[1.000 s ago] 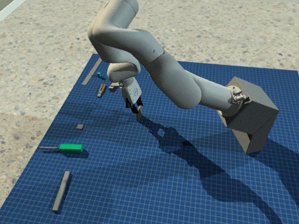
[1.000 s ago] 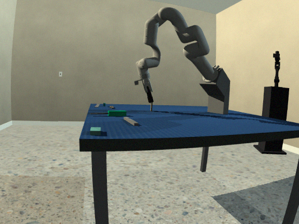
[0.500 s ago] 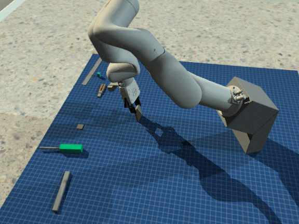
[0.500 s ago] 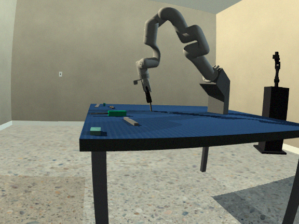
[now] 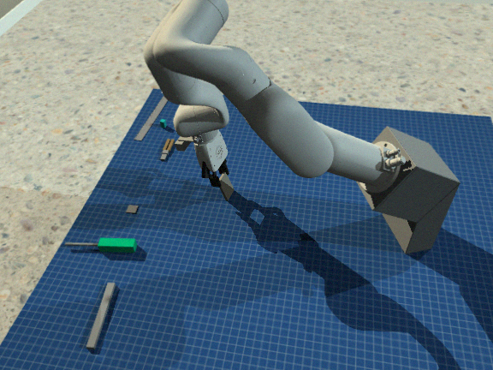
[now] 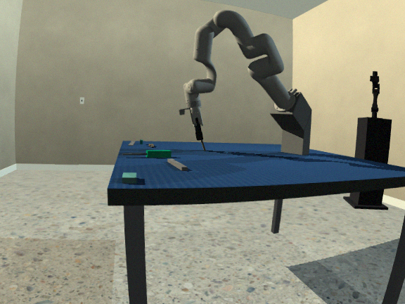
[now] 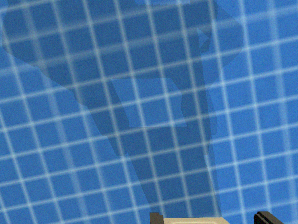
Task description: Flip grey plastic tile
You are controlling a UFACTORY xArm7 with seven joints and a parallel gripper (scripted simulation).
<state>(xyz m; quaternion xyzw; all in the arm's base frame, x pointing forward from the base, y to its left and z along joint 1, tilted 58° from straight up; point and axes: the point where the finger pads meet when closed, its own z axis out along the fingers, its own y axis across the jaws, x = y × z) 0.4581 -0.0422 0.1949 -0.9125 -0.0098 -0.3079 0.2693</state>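
Observation:
The thick grey tile (image 5: 227,187) is held on edge between my gripper's (image 5: 216,177) black fingers, over the middle of the blue grid mat (image 5: 274,257). It hangs tilted, with its lower end close to the mat; I cannot tell whether it touches. In the side view the gripper (image 6: 200,135) points steeply down with the tile (image 6: 203,146) at its tip. In the wrist view only the tile's pale top edge (image 7: 192,220) shows at the bottom, between the two fingertips of the gripper (image 7: 210,218).
On the mat's left side lie a small dark square (image 5: 132,209), a screwdriver with a green handle (image 5: 116,245) and a grey bar (image 5: 101,315). A long strip (image 5: 151,118), a teal cube (image 5: 163,123) and brown pieces (image 5: 167,148) lie at the far left. The arm's base (image 5: 412,188) stands at the right.

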